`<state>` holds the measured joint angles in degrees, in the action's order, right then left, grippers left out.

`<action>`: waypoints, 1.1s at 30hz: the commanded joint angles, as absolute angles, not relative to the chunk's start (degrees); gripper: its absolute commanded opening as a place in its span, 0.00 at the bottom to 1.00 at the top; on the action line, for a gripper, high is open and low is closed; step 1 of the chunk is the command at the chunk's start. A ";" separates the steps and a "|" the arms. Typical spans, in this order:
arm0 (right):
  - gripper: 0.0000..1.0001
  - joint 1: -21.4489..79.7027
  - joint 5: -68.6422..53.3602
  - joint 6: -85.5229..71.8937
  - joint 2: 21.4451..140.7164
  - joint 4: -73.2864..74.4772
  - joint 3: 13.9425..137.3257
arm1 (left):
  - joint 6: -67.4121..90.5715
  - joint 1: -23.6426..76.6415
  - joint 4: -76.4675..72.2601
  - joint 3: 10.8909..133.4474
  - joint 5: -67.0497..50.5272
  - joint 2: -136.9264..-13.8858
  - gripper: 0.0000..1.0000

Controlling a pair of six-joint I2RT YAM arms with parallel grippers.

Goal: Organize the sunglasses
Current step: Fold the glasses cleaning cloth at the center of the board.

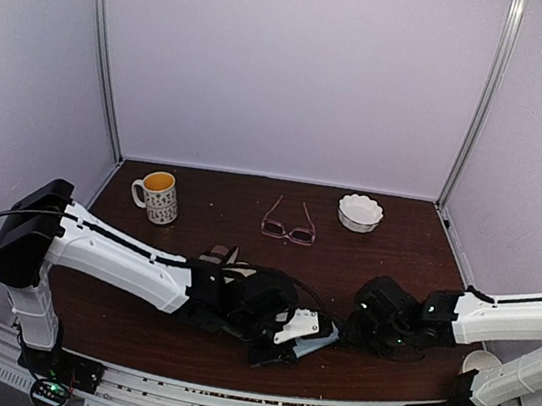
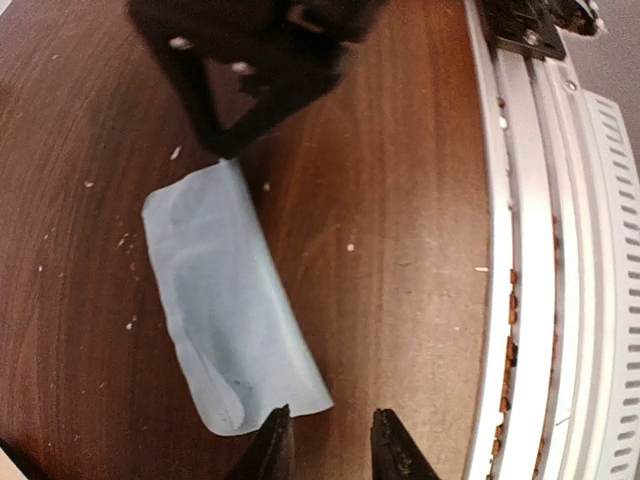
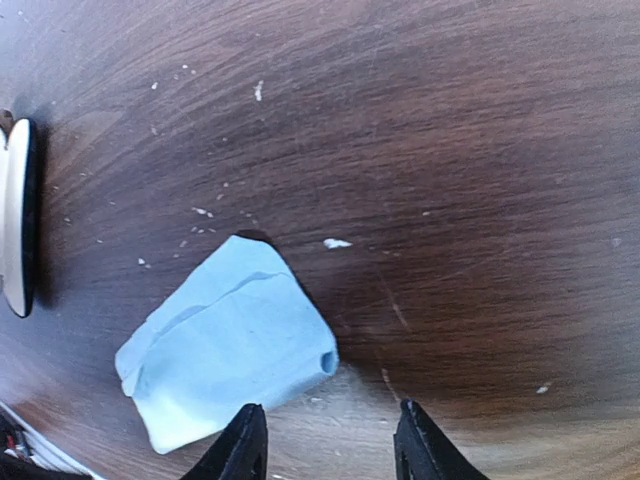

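left gripper (image 2: 332, 425) and right gripper (image 3: 330, 420) spread beside blue cloth (image 2: 230, 300); only top view shows pink sunglasses (image 1: 287, 232).

One pink-framed pair (image 1: 288, 228) seen: thin pink frame, clear lenses, the dark wood showing through them. Lies flat on the worktop (image 1: 403, 272), in the far half, about midway between left and right edges, well clear of the far edge. Both arms unfolded, pointing toward the far edge; front faces the near edge, skewed slightly. Nothing touching it.
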<state>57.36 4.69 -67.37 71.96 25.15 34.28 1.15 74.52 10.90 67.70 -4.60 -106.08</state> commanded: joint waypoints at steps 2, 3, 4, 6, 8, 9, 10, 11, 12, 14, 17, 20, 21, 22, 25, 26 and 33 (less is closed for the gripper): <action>0.45 57.56 3.68 -70.84 70.62 15.97 31.55 | -4.73 76.99 9.10 67.67 -1.83 -107.98 0.29; 0.45 57.48 3.68 -71.13 70.65 15.28 31.21 | -4.77 77.19 9.27 68.02 -1.51 -108.72 0.29; 0.45 57.47 3.69 -71.41 70.78 14.71 31.11 | -4.90 77.43 9.33 68.21 -0.95 -109.28 0.29; 0.45 57.45 3.63 -71.69 71.03 13.42 30.60 | -5.02 77.75 9.36 68.46 -0.46 -110.24 0.29; 0.45 57.47 3.32 -72.17 71.29 12.08 30.19 | -5.01 77.98 9.08 68.47 0.22 -110.91 0.29; 0.45 57.45 3.30 -72.35 71.52 11.53 30.00 | -5.01 78.10 8.99 68.48 1.09 -111.17 0.29; 0.45 57.37 3.26 -72.34 71.68 11.22 29.97 | -4.91 78.17 8.92 68.47 2.07 -111.44 0.28; 0.44 57.37 3.18 -72.40 72.04 11.03 29.97 | -4.85 78.21 8.88 68.47 2.88 -111.68 0.28; 0.44 57.28 3.17 -72.42 72.26 11.00 30.01 | -4.83 78.22 8.77 68.47 3.37 -111.88 0.29; 0.43 57.23 3.16 -72.61 72.86 10.81 30.06 | -4.66 78.22 8.47 68.53 4.17 -112.29 0.29; 0.41 57.26 3.01 -73.16 73.65 10.71 29.93 | -4.61 78.37 8.63 68.88 5.67 -112.82 0.29; 0.39 57.24 2.68 -73.91 74.46 10.57 29.62 | -4.95 78.48 8.70 68.92 6.46 -112.98 0.28; 0.39 57.22 2.60 -74.20 74.79 10.57 29.48 | -5.08 78.55 8.70 68.91 6.51 -113.09 0.29; 0.39 57.24 2.63 -74.37 74.98 10.48 29.39 | -5.37 78.57 8.54 68.84 6.50 -113.06 0.29; 0.39 57.19 2.70 -74.85 75.77 10.44 29.03 | -6.32 79.21 8.28 69.03 6.42 -113.43 0.29; 0.39 57.19 2.66 -75.01 76.11 10.61 29.13 | -6.51 79.43 8.33 69.20 6.42 -113.68 0.28; 0.39 57.27 2.55 -76.00 73.49 11.52 26.88 | -7.97 80.50 8.29 69.70 6.20 -113.85 0.29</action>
